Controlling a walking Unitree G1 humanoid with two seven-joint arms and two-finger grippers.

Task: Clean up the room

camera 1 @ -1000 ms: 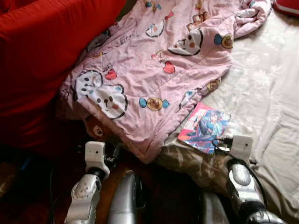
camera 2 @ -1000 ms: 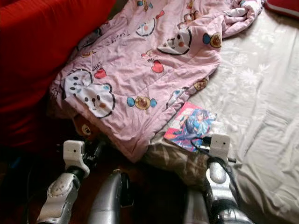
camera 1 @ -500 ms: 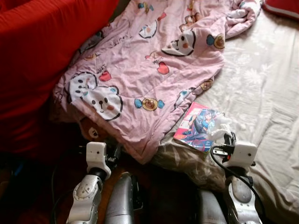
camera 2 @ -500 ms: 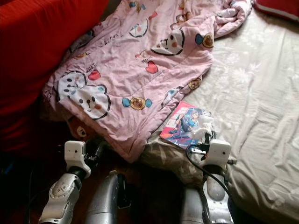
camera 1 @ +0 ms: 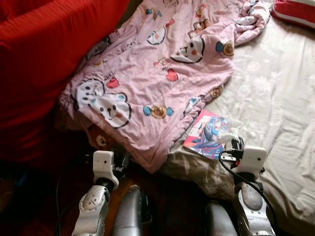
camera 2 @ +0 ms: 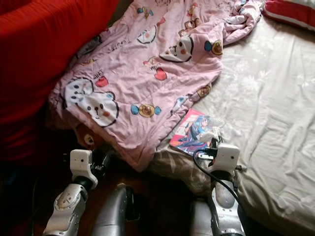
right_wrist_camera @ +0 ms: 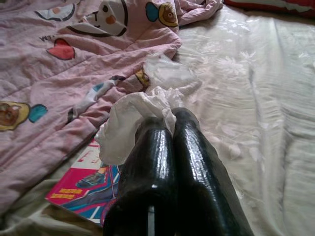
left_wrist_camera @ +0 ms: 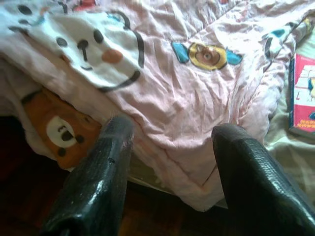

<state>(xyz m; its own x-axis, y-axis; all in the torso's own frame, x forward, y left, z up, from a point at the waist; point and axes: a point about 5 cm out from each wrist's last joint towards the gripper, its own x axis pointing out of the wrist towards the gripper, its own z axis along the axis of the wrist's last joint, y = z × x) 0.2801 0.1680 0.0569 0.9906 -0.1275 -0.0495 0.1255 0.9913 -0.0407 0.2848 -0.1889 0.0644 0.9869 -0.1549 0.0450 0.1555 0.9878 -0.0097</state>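
The right gripper [right_wrist_camera: 165, 123] is clamped on a crumpled white plastic wrapper [right_wrist_camera: 130, 115], held just above a glossy book [camera 1: 209, 133] on the pale bed sheet [camera 1: 275, 93]. Left of it lies a soft, wrinkled pink blanket [camera 1: 162, 73]. The left gripper [left_wrist_camera: 167, 137] hangs spread at the blanket's near edge.

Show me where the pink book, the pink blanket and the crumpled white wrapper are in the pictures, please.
pink book [camera 1: 205, 135]: left eye view, middle of its cover.
pink blanket [camera 1: 162, 73]: left eye view, flat middle part.
crumpled white wrapper [right_wrist_camera: 129, 120]: right wrist view, its bulging side, pinched by the right gripper [right_wrist_camera: 170, 123].
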